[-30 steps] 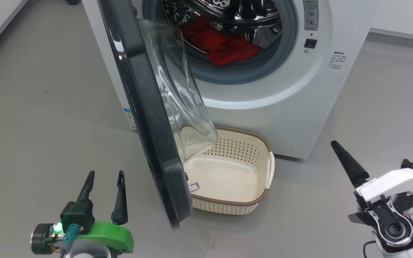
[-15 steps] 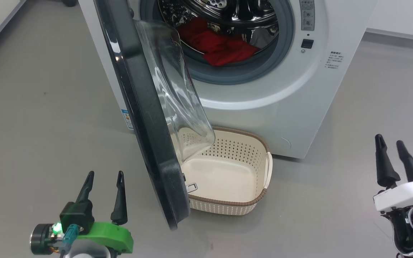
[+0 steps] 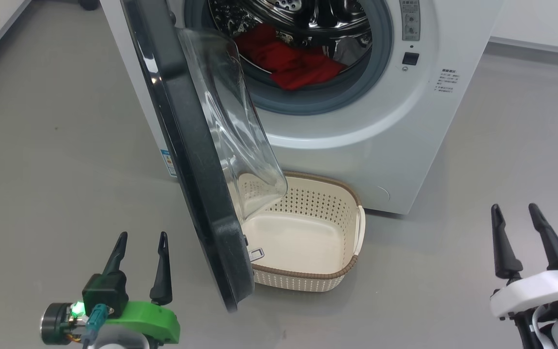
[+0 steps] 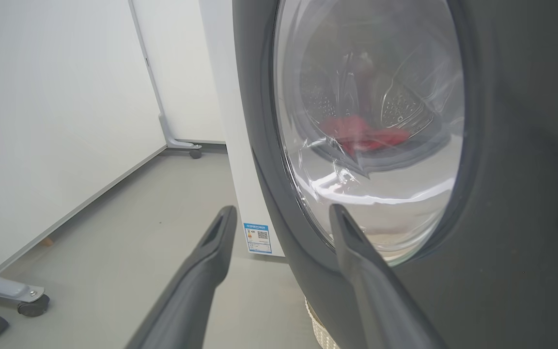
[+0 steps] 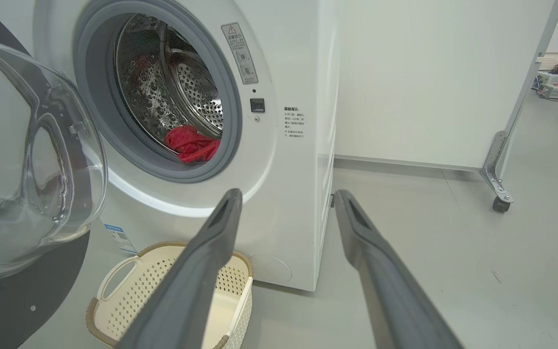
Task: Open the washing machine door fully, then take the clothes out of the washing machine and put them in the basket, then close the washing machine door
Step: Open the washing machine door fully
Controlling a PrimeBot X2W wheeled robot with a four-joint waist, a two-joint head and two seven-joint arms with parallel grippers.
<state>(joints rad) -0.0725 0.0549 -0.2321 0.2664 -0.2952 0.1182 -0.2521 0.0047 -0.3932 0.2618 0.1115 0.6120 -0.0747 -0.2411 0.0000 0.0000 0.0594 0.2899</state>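
While both arms hang low and hold nothing, the left pincer [image 3: 143, 235] has its two fingers spread, pointing at the outer side of the washing machine door [image 3: 196, 194] and near it without touching. The right pincer [image 3: 514, 208] is likewise spread and empty, well apart from everything, out over bare floor [image 3: 453, 271] to the right of the washing machine [image 3: 356, 145]. The door stands only partly swung out, roughly edge-on to the head camera, with its clear glass bowl bulging toward the drum opening and overhanging the left part of the basket [image 3: 303, 277]. The basket is empty and sits on the floor just beside the foot of the machine's front. The clothes [image 3: 293, 68] lie as a red heap at the bottom of the drum, close behind the grey rubber ring. I judge the opening step unfinished, and most of the risk comes from that. An arm reaching for the drum now could knock the glass bowl or get crowded by the door. A garment carried out could catch on the bowl and slide to the floor, since the bowl covers part of the basket. A hard or off-centre push from the left pincer might slip along the glossy door, and whether the door's lower edge clears the basket rim cannot be told.
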